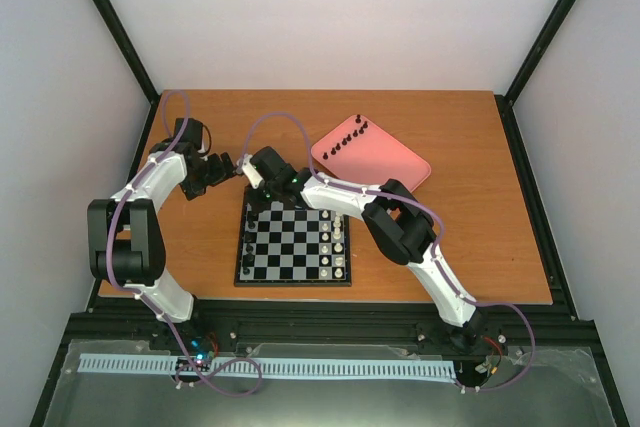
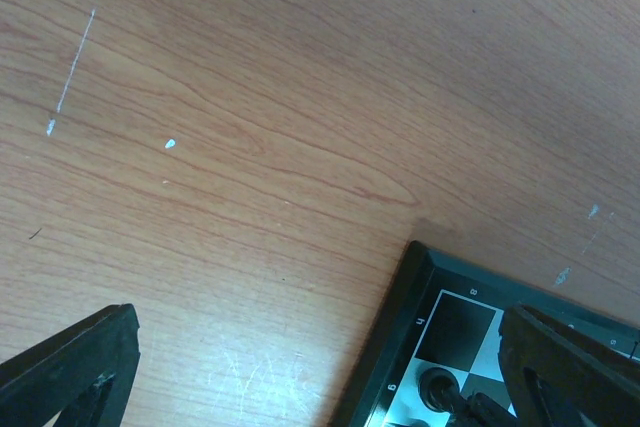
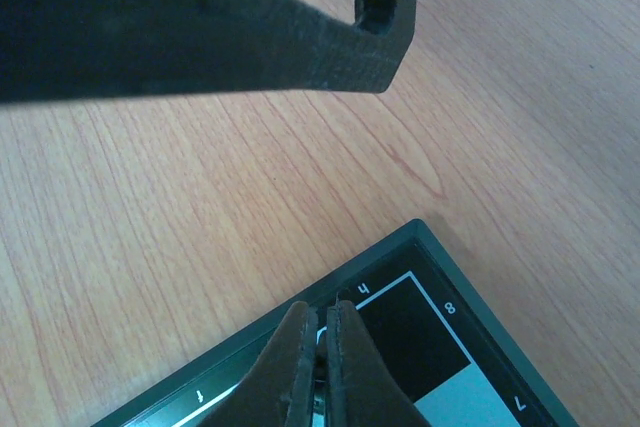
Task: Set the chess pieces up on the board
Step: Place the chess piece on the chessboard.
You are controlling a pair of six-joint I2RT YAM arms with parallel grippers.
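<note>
The board lies in front of the arms, with black chess pieces along its left column and cream ones along its right. More black pieces stand on the pink tray. My right gripper is shut on nothing, close to a small black chess piece. That piece is on the light square next to the board's far left corner. My left gripper hangs open over bare wood just beside that corner, holding nothing.
The pink tray sits at the back right, clear of the board's far right area. The left gripper's dark finger looms close above the right gripper. Bare wooden table stretches left of the board.
</note>
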